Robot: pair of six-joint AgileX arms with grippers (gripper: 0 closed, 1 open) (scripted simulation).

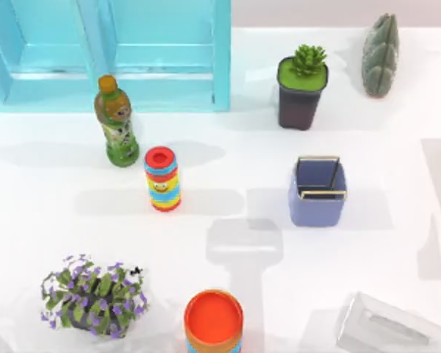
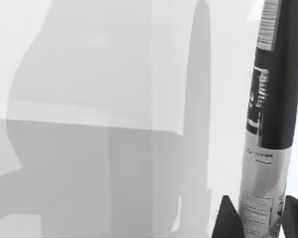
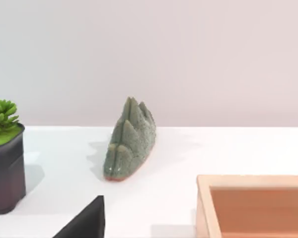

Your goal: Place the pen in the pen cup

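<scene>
Pen [image 2: 270, 124] sits clamped upright in the left end effector [image 2: 253, 218] (dark fingertips at the left wrist view's lower right); the pen cup [image 1: 317, 193] stands right of centre on the white desk [image 1: 220, 176].

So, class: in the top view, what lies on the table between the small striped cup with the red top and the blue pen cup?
Nothing stands there: between the striped cup and the pen cup, the top view shows bare white table, crossed by soft shadows.
</scene>
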